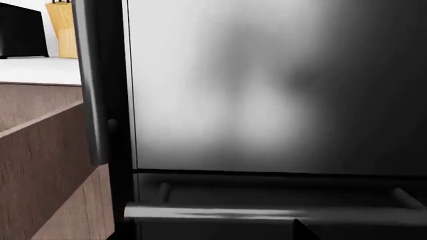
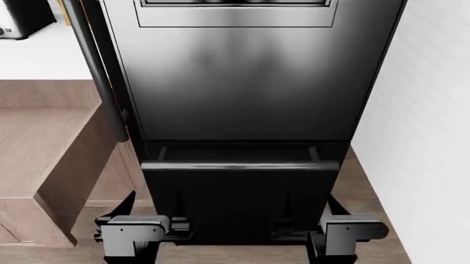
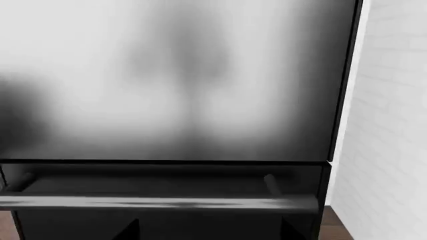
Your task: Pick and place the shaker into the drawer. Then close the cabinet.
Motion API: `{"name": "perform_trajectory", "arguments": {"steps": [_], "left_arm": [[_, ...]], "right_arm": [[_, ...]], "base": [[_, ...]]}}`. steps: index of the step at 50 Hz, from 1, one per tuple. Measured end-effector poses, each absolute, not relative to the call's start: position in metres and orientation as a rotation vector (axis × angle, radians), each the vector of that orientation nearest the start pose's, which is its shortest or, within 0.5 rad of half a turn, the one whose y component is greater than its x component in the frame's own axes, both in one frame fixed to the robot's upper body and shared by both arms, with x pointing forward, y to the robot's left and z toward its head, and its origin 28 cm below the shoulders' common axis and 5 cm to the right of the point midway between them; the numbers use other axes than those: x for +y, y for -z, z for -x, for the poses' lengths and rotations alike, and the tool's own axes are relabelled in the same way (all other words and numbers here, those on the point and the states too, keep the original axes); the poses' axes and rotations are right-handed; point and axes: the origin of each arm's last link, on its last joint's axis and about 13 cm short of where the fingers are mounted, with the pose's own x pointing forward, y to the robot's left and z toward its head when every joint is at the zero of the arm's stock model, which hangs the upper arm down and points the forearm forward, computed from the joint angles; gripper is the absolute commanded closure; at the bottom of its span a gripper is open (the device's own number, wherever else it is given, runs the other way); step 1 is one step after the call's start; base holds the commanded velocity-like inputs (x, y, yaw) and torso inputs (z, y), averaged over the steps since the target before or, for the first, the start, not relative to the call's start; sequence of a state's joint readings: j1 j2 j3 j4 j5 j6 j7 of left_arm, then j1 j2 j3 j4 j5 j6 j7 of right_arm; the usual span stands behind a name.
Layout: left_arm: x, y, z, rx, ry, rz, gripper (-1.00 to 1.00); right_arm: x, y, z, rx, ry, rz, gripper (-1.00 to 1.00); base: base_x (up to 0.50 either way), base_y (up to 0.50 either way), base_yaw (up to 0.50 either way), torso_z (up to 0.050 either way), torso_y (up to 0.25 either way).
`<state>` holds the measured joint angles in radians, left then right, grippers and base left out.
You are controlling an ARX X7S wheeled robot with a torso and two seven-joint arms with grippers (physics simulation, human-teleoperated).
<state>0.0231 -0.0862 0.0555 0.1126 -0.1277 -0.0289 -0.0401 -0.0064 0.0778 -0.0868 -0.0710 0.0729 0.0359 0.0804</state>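
black glossy appliance [image 2: 242, 88] fills view; shaker unseen. turn left toward the open drawer [image 2: 44, 159]. both grippers' spread: cannot tell.

Glossy black appliance [image 2: 242, 88], matt wood-grain drawer [image 2: 44, 159], seemingly smooth white counter [image 2: 37, 60].

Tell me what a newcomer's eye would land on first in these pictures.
The tall black glossy appliance fills the middle of the head view, right in front of the robot, with a horizontal bar handle across its lower section. To its left the open wooden drawer juts out from the cabinet under the white countertop. A white wall closes the right side.
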Motion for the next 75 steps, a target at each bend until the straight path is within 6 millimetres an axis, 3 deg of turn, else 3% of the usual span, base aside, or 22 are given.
{"name": "perform_trajectory", "arguments": {"steps": [6, 11, 19, 28, 38, 52, 75], "left_arm": [[0.214, -0.042, -0.208, -0.076, 0.029, 0.046, -1.00], [0.220, -0.066, -0.213, -0.105, 0.025, 0.057, -1.00], [0.232, -0.123, -0.220, -0.117, 0.021, 0.101, -1.00], [0.236, -0.193, -0.227, -0.005, 0.063, 0.137, -1.00], [0.242, -0.241, -0.228, 0.081, 0.120, 0.003, -1.00], [0.254, -0.263, -0.222, 0.100, 0.119, -0.106, -1.00], [0.259, -0.268, -0.220, 0.114, 0.105, -0.129, -1.00]], "right_arm": [[-0.095, -0.032, -0.209, -0.027, -0.014, 0.013, -1.00], [-0.095, -0.055, -0.212, -0.032, -0.019, 0.018, -1.00], [-0.097, -0.108, -0.216, -0.008, -0.024, -0.025, -1.00], [-0.108, -0.170, -0.218, 0.001, -0.069, -0.091, -1.00], [-0.114, -0.212, -0.214, 0.035, -0.123, -0.112, -1.00], [-0.116, -0.229, -0.203, 0.021, -0.169, -0.038, -1.00], [-0.119, -0.230, -0.197, 0.013, -0.175, -0.013, -1.00]], "base": [[0.00, 0.00, 0.00, 0.050, 0.000], [0.00, 0.00, 0.00, 0.050, 0.000], [0.00, 0.00, 0.00, 0.021, 0.000], [0.00, 0.00, 0.00, 0.000, 0.000], [0.03, 0.41, 0.00, 0.000, 0.000], [0.00, 0.50, 0.00, 0.000, 0.000], [0.00, 0.50, 0.00, 0.000, 0.000]]}}
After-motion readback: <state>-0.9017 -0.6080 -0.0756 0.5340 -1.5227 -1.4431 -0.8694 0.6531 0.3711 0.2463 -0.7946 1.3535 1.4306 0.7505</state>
